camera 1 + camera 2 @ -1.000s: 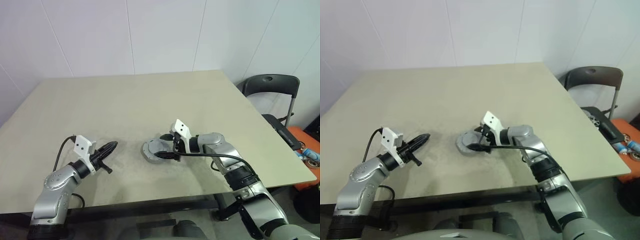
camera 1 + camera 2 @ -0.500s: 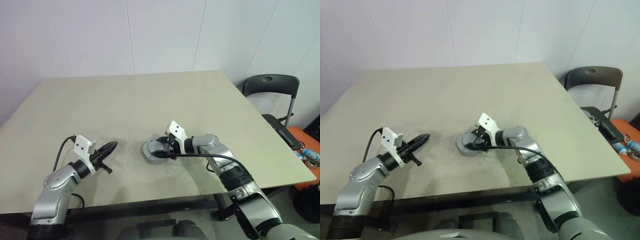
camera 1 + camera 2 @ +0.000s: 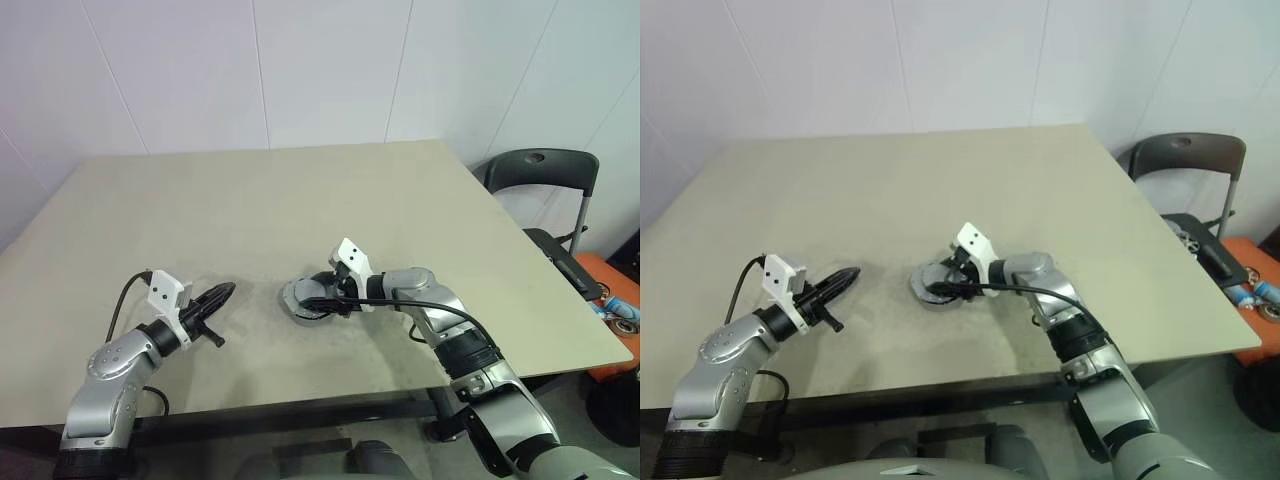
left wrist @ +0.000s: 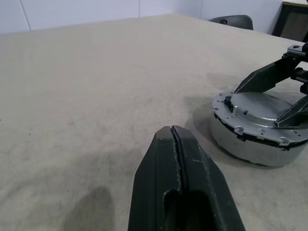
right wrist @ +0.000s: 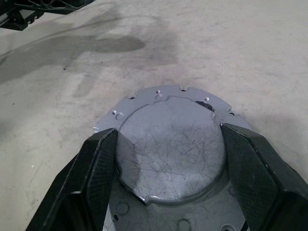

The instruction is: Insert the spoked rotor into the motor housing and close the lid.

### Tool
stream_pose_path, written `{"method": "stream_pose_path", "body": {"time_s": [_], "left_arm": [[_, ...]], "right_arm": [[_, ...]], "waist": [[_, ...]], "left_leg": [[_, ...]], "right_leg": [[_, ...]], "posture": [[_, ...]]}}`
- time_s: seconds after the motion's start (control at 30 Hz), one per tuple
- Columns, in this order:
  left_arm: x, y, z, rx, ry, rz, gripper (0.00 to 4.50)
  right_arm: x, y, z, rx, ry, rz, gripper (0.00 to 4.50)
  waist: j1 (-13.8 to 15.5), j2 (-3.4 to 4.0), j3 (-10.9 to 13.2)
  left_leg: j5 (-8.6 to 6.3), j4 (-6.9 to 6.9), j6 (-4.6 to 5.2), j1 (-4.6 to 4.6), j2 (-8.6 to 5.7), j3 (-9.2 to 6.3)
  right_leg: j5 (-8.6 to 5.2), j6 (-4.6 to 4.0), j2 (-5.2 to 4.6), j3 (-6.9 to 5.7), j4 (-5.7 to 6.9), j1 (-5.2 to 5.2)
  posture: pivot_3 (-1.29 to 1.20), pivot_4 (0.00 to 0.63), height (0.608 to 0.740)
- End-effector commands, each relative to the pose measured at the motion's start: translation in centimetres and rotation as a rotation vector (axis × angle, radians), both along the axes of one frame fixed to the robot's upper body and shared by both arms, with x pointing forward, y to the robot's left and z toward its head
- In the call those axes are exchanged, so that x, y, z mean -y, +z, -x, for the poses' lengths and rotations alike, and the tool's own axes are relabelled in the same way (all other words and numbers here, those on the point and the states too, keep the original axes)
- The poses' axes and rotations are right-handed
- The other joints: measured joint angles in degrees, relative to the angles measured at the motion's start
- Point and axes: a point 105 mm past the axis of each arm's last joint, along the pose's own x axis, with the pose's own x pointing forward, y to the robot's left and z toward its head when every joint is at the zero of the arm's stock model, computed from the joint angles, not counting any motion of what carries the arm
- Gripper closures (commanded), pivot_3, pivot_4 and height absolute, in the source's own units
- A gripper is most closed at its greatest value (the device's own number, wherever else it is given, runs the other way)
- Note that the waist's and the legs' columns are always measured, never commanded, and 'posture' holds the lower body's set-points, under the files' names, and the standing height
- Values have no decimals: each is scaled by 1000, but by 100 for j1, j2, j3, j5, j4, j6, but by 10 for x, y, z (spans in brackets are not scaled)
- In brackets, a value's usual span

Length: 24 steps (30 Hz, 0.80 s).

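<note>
Over on the left side of the tan table [image 3: 300, 190], the left gripper [image 3: 222, 292] is clenched tight on nothing, its two black fingers [image 4: 175, 159] pressed together so only a thin seam shows between them. It hangs low over the bare tabletop and points across toward the middle, where the motor housing [image 4: 257, 139] sits a little way off its tip.

Moving right, the housing stands flat on the table with its round face up, so there's no real long axis to speak of, just the axle direction going straight up. The lid [image 5: 171, 144] lies flat on top of it, also face up, notched edge all round.

The right gripper [image 3: 322, 294] reaches in from the right, pointing left and tilted down a bit, fingers [image 5: 94, 166] spread to either side of the lid's raised round centre. They look right up against it, but I can't tell if they're actually pinching or just resting alongside.

Stuff you get from one view and not another: the left wrist view shows the housing's side wall, with small screws round the rim and a dark seam under the lid. The right wrist view gives the lid's top, scratched, with a small chip-like notch at the raised part's edge. From the head views it's just a small grey disc, with a black chair [image 3: 540, 175] beyond the table's right edge.
</note>
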Motion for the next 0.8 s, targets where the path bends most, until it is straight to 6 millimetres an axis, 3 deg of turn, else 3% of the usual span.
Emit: {"method": "stream_pose_path", "body": {"time_s": [0.03,0.3,0.8], "left_arm": [[3,16,-1,58,-23,-9,4500],[4,17,-2,59,-23,-6,4500],[5,18,-3,60,-25,-4,4500]], "right_arm": [[-1,11,-3,55,25,1,1472],[1,13,-4,74,41,13,1472],[4,-3,-4,66,33,68,1472]], "waist": [[0,0,0],[1,0,0],[0,-1,-1]], "left_leg": [[0,0,0,0,0,0],[0,0,0,0,0,0],[0,0,0,2,0,0]], "right_leg": [[0,0,0,0,0,0],[0,0,0,0,-1,0],[0,0,0,0,0,0]], "posture": [[0,0,740],[0,0,740],[0,0,740]]}}
